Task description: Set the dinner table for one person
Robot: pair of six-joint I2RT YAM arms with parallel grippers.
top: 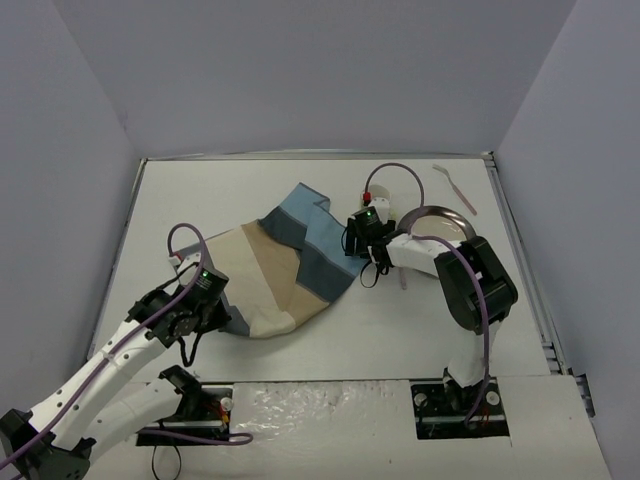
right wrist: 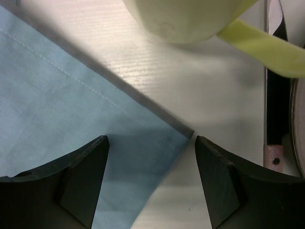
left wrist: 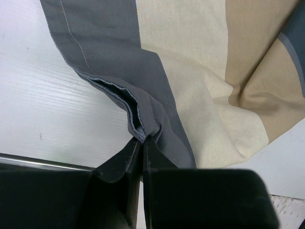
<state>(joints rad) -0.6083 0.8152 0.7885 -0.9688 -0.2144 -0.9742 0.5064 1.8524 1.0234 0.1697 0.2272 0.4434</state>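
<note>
1. The left gripper [left wrist: 143,143] is clamped tight on a folded grey edge of the placemat [top: 290,270]. This is the end of the cloth closest to the near left corner of the dinner table [top: 400,330].
2. The right gripper [right wrist: 150,164] stands wide open with nothing in it. Its fingers [right wrist: 83,181] straddle the placemat's pale blue corner without pinching it.
3. The placemat, striped blue, beige and grey, lies rumpled across the middle of the dinner table, reaching from the left gripper toward the far edge.
4. A cream cup [right wrist: 186,19] sits just beyond the blue corner, with a yellow-green strip jutting out beside it.
5. A metal plate [top: 445,222] lies right of the right gripper, toward the right edge.
6. A pink utensil [top: 456,188] lies near the far right corner.
7. The white dinner table carries all of these things.
</note>
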